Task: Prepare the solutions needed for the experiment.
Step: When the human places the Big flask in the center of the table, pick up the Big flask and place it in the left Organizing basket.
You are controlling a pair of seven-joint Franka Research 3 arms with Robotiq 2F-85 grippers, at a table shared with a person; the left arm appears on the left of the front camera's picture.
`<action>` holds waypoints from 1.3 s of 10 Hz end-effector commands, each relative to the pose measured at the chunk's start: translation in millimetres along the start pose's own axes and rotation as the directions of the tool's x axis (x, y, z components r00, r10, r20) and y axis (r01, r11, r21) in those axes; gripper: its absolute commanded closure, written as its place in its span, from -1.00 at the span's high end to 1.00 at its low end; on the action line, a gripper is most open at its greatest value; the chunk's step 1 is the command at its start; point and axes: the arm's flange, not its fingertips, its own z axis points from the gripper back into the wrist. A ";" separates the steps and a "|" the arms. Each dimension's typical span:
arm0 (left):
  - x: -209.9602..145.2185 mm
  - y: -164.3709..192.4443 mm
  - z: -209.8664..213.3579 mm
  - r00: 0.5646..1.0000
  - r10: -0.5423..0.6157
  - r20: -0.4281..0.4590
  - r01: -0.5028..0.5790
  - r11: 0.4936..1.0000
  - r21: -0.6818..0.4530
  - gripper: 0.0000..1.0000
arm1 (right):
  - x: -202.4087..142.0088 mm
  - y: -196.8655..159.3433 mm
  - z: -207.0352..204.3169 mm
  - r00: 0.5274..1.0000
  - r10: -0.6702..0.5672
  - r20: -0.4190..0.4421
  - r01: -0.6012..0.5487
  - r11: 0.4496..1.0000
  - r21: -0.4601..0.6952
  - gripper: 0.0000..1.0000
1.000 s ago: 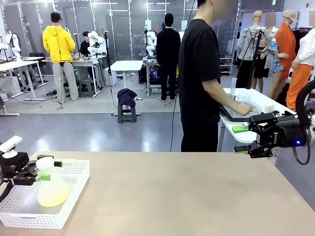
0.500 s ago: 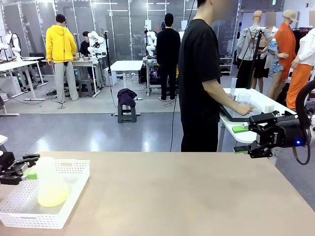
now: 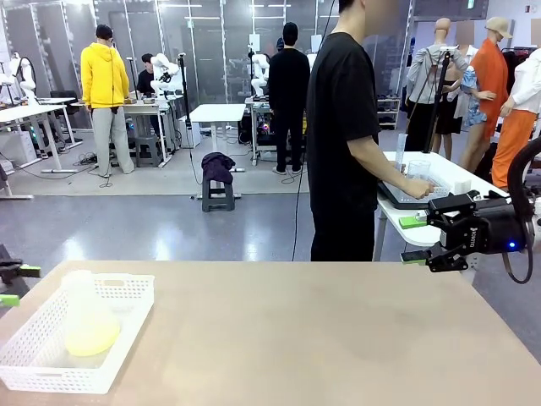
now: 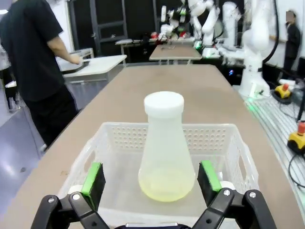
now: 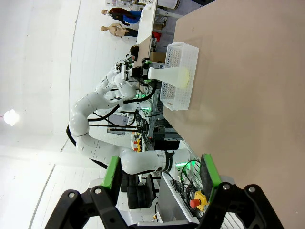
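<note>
A clear conical flask [image 3: 84,317] with a white cap stands upright in a white perforated basket [image 3: 127,292] at the table's left end. A shallow layer of pale yellow solution [image 4: 167,185] lies in its bottom. My left gripper [image 3: 10,286] hangs open at the left edge of the picture, clear of the flask. In the left wrist view the flask [image 4: 164,143] stands ahead of the open left gripper [image 4: 150,177], untouched, inside the basket [image 4: 167,128]. My right gripper [image 3: 414,239] is open and holds nothing past the table's far right corner. The right wrist view shows the right gripper [image 5: 160,175] open, with the basket [image 5: 183,90] far off.
A person in black [image 3: 342,135] stands beyond the far edge, hand on a tray [image 3: 406,199] on a white side table. The brown tabletop [image 3: 304,338] stretches from the basket to the right.
My left gripper has let go of the flask's neck and drawn back leftward, off past the basket. The flask stays upright in the basket. The right arm has not moved.
</note>
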 end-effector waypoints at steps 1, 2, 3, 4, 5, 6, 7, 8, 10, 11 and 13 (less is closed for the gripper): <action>46.6 -24.1 6.5 0.988 -0.066 -0.141 0.073 0.996 0.047 1.00 | -0.6 1.5 0.7 1.000 0.004 0.000 -0.004 1.000 0.010 0.64; 58.6 -27.6 6.8 0.984 -0.066 -0.166 0.074 0.996 0.045 1.00 | -0.6 1.5 0.7 1.000 0.004 0.000 -0.004 1.000 0.010 0.64; 64.7 -29.1 2.5 0.987 -0.034 -0.159 0.036 0.999 0.011 1.00 | -0.6 1.5 0.7 1.000 0.004 0.000 -0.004 1.000 0.010 0.64; 70.1 -32.1 -5.1 0.985 0.134 -0.105 -0.137 0.990 -0.018 1.00 | -0.6 1.5 0.7 1.000 0.004 0.000 -0.004 1.000 0.010 0.64; 73.6 -35.0 -6.9 0.943 0.322 -0.082 -0.323 0.946 0.011 1.00 | -0.6 1.5 0.7 1.000 0.004 0.000 -0.004 1.000 0.010 0.64; 77.5 -40.2 -11.1 0.835 0.548 -0.057 -0.550 0.835 -0.029 1.00 | -0.6 1.5 0.7 1.000 0.004 0.000 -0.004 1.000 0.010 0.64; 81.4 -45.3 -14.6 0.725 0.688 -0.033 -0.688 0.720 -0.088 1.00 | -0.6 1.5 0.7 1.000 0.004 0.000 -0.004 1.000 0.010 0.64; 91.2 -51.8 -17.2 0.617 0.787 -0.030 -0.778 0.604 -0.174 1.00 | -0.6 1.5 0.7 1.000 0.004 0.000 -0.004 1.000 0.010 0.64; 97.0 -53.0 -20.1 0.422 0.906 -0.026 -0.879 0.403 -0.254 1.00 | -0.6 1.5 0.7 1.000 0.004 0.000 -0.004 1.000 0.010 0.64; 97.7 -52.0 -19.5 0.323 0.946 -0.021 -0.920 0.309 -0.239 1.00 | -0.6 1.5 0.7 1.000 0.004 0.000 -0.004 1.000 0.010 0.64; 91.9 -49.7 -24.5 0.229 0.972 -0.046 -0.949 0.213 -0.232 1.00 | -0.6 1.5 0.7 1.000 0.004 0.000 -0.004 1.000 0.010 0.64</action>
